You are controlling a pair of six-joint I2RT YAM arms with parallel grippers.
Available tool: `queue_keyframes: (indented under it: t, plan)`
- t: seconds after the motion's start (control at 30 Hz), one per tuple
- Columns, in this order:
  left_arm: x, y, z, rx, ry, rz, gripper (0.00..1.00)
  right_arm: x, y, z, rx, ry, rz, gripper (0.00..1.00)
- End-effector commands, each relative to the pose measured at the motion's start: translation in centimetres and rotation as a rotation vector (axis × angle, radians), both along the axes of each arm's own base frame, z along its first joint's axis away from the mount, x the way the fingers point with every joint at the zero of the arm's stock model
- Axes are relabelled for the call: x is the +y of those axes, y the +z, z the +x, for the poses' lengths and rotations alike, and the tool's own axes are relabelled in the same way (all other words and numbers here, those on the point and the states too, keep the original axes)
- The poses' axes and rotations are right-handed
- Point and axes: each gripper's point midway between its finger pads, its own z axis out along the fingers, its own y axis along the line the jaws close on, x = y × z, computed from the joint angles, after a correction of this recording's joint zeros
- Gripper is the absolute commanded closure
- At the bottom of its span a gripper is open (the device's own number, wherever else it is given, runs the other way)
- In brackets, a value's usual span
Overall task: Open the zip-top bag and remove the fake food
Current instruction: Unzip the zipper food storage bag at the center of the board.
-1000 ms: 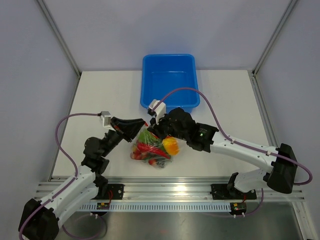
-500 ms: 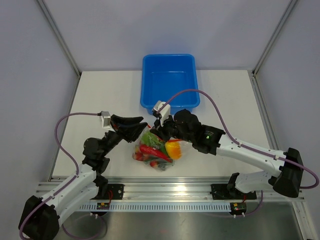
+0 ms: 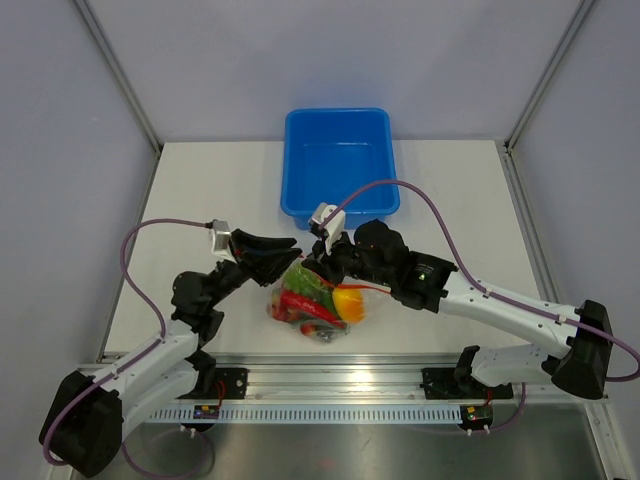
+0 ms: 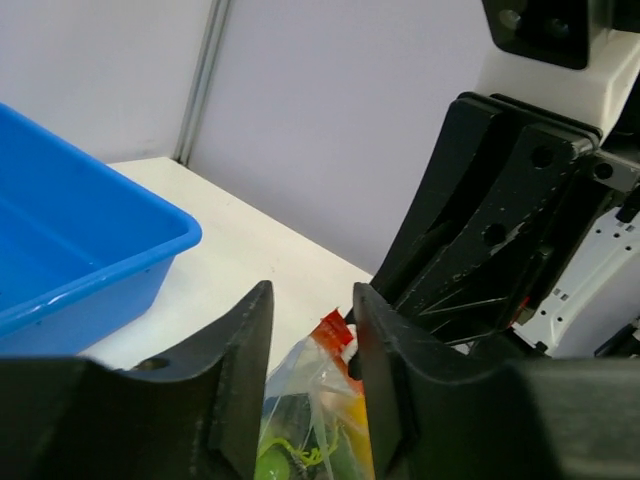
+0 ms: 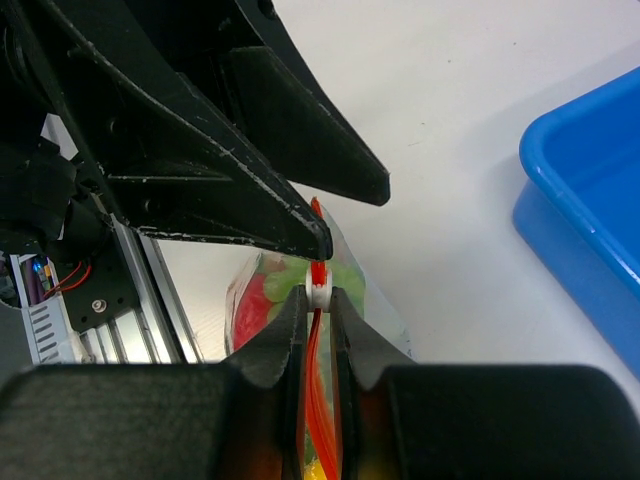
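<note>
Pinching hard, the right gripper (image 5: 318, 303) has its 2 fingers clenched on the zip-top bag (image 3: 316, 300), right at the orange-red zip strip (image 5: 320, 400), with a small white slider (image 5: 318, 291) sitting just past the fingertips. Over to the left gripper (image 4: 312, 296): jaws released, 2 black fingers apart, and the bag's orange corner pokes up in the gap between them, with no squeeze showing. From the right wrist view, 1 of those left fingers comes to a point just beside the slider.

The bag sits on the white table (image 3: 200, 200) between the 2 arms, near the front edge, mouth end lifted toward the grippers. The fake food is all inside it: a red chili (image 3: 300, 303), an orange-yellow pepper (image 3: 348, 300), a green vegetable (image 3: 300, 277); the smaller pieces underneath blur together.

Writing? The little boards on the front rail (image 3: 350, 385) carry print too small to read.

Around it all: the blue tub (image 3: 340, 170) stands just behind the grippers, apart from the bag. Purple cables (image 3: 130, 260) loop off both wrists. From above, both black gripper bodies crowd over the bag's mouth and hide it.
</note>
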Motion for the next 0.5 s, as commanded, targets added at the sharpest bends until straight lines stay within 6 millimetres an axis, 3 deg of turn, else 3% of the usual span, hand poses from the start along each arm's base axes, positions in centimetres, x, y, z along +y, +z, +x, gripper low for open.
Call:
queue_keyframes:
  t: [0.0, 0.03, 0.07, 0.17, 0.47]
  plan:
    - [-0.1, 3.1, -1.1, -0.124, -0.042, -0.04, 0.63, 0.3, 2.4, -0.5, -0.024, 0.026, 0.073, 1.0]
    - [-0.4, 3.0, -1.1, -0.122, -0.057, -0.03, 0.67, 0.3, 2.5, -0.5, -0.023, 0.027, 0.074, 1.0]
    - [-0.5, 3.1, -1.2, -0.128, -0.069, -0.028, 0.81, 0.4, 2.4, -0.5, -0.022, 0.029, 0.071, 1.0]
    - [-1.0, 3.0, -1.1, -0.116, -0.097, -0.014, 0.99, 0.3, 2.4, -0.5, -0.023, 0.024, 0.072, 1.0]
    - [-0.3, 3.1, -0.8, -0.111, -0.041, -0.023, 1.0, 0.3, 2.0, -0.4, -0.015, 0.021, 0.051, 1.0]
